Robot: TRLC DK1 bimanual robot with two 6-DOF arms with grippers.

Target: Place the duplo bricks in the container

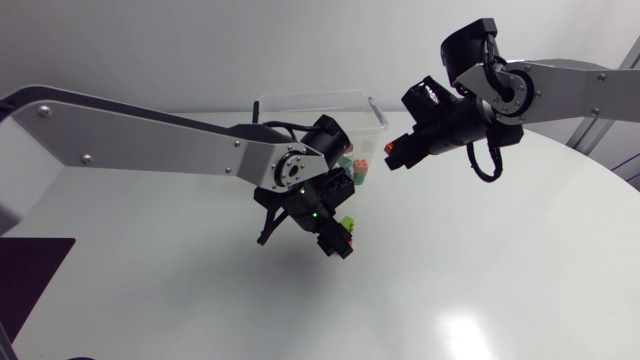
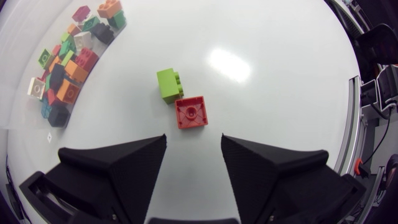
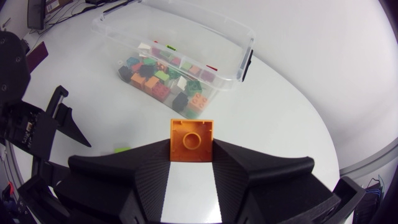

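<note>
Left tool [image 2: 194, 142] apart at head-view centre, over green brick [image 2: 169, 85] and red brick [image 2: 191, 112] on desk [image 2: 280, 93]. Right tool [image 3: 190, 149], upper right, clamped on orange brick [image 3: 191, 137].

Seemingly round table [image 1: 500, 250]: container [image 1: 310, 108], green brick [image 2: 169, 85], red brick [image 2: 191, 112]

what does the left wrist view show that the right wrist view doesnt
Only the left wrist view: the red brick on the table, beside the green brick, ahead of the open left hand.
Only the right wrist view: the orange brick, clamped between the fingers of the right hand.
Both: the container with the mixed bricks inside it. The green brick is shared too, though the right wrist view seems to catch only a sliver of it.
</note>
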